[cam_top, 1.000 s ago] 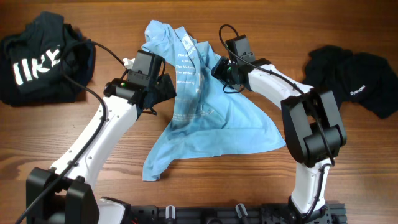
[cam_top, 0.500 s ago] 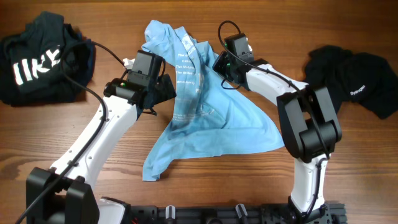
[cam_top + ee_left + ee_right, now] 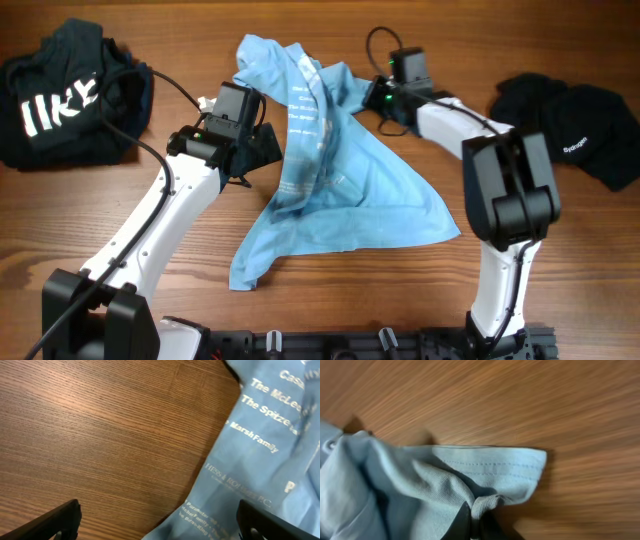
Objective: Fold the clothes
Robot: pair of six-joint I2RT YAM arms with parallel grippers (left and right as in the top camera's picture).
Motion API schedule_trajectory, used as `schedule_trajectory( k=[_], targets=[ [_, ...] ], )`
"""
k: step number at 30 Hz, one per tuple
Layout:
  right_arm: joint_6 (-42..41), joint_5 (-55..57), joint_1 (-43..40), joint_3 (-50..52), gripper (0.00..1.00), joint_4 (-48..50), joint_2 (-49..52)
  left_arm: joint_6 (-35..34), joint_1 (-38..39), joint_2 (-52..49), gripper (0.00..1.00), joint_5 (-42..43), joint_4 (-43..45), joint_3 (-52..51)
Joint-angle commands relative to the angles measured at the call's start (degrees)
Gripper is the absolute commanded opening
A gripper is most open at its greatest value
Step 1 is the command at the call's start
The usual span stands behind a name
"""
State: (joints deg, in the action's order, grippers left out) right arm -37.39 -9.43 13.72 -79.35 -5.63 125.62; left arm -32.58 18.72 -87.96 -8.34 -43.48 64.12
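Since the right gripper is clenched on a small tuck of the light blue T-shirt just inside a stitched hem, the step in hand looks like drawing that edge outward to spread the shirt flat before any fold is made. Seen from overhead, the shirt lies crumpled in the middle of the wooden table, twisted along its upper left side where the white printed names run. The right gripper is at its upper right edge and the left gripper is just beside its left edge. Whether the hem belongs to a sleeve or to the bottom of the shirt I cannot tell. The pinch takes in only a thin bunch of cloth, so the pull is best made low and slow, away from the bulk of the shirt, and stopped if the cloth begins to slide out between the fingers. The left gripper hangs with its fingers spread wide and grasping nothing, over bare wood and the printed edge. It would probably serve best by coming down to pin or take that edge; otherwise the whole shirt may simply drag along instead of opening out. A black T-shirt with white lettering at the far left and another black garment at the far right lie well apart from the work.
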Motion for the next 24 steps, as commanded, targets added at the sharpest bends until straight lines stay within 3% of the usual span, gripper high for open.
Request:
schedule_trajectory(
  k=[1,9,13,24],
  targets=[
    [9.38,-0.24,-4.85,-2.08,0.04,-4.0,-0.74,0.9,-0.35,-0.57,1.0,-0.96,0.0,0.07],
    [22.4,11.21,-10.25,-15.39,0.04,-20.68,-1.16,0.87,-0.35,-0.57,1.0,-0.96,0.0,0.04],
    [30.03,16.2,-10.19,-21.49,0.05,-24.17,-1.16,0.87,-0.35,-0.57,1.0,-0.96,-0.02,0.07],
    [41.22,19.85,-7.61,-33.24,0.04,-26.4,-1.16,0.87,-0.35,-0.57,0.99,-0.96,0.0,0.04]
  ],
)
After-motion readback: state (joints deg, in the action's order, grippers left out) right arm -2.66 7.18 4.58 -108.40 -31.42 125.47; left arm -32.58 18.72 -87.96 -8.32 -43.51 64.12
